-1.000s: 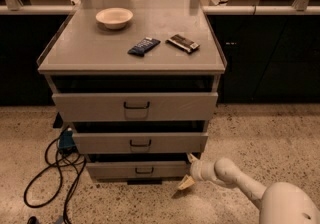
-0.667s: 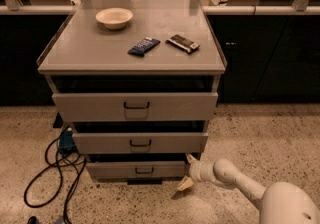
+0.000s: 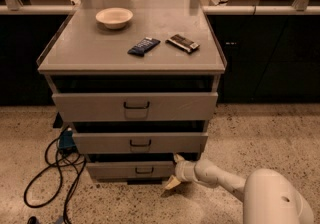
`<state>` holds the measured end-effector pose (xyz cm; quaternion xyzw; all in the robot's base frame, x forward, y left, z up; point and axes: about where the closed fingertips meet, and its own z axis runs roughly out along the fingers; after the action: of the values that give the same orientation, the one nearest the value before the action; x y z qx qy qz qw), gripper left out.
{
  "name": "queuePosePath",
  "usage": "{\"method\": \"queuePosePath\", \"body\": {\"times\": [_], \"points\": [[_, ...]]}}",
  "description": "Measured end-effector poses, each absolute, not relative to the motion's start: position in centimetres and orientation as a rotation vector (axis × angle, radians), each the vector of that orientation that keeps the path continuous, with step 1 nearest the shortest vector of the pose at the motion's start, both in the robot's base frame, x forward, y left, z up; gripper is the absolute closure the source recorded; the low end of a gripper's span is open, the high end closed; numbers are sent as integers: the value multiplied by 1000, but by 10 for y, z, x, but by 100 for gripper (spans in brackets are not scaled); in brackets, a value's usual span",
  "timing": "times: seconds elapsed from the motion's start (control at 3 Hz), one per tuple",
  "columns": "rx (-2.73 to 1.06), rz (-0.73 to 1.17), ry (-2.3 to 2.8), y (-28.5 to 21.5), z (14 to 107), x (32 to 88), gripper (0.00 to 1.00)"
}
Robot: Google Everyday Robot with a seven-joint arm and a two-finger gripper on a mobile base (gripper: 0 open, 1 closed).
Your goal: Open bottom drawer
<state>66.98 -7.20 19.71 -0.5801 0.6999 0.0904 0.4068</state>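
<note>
The bottom drawer is the lowest and shallowest grey front of the cabinet, with a small dark wire handle at its centre. A dark gap shows above its front. My gripper is at the right end of this drawer front, low near the floor, on the end of my white arm coming in from the lower right. It is open, with one fingertip at the drawer's upper right corner and the other below it, near the floor. It holds nothing.
The middle drawer and top drawer stand slightly out. On the cabinet top lie a bowl, a dark blue packet and a dark bar. Black cables lie on the floor at the left. Dark counters stand behind.
My gripper has moved a little to the left, closer against the right end of the bottom drawer front. The cabinet and the things on it have not moved.
</note>
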Motion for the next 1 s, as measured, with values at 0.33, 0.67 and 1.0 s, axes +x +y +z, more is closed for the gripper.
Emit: {"method": "queuePosePath", "body": {"times": [0.33, 0.67, 1.0], "points": [[-1462, 245, 1761, -71, 197, 668, 0], [-1469, 330, 1834, -73, 170, 668, 0], [-1454, 343, 1888, -87, 158, 674, 0]]}}
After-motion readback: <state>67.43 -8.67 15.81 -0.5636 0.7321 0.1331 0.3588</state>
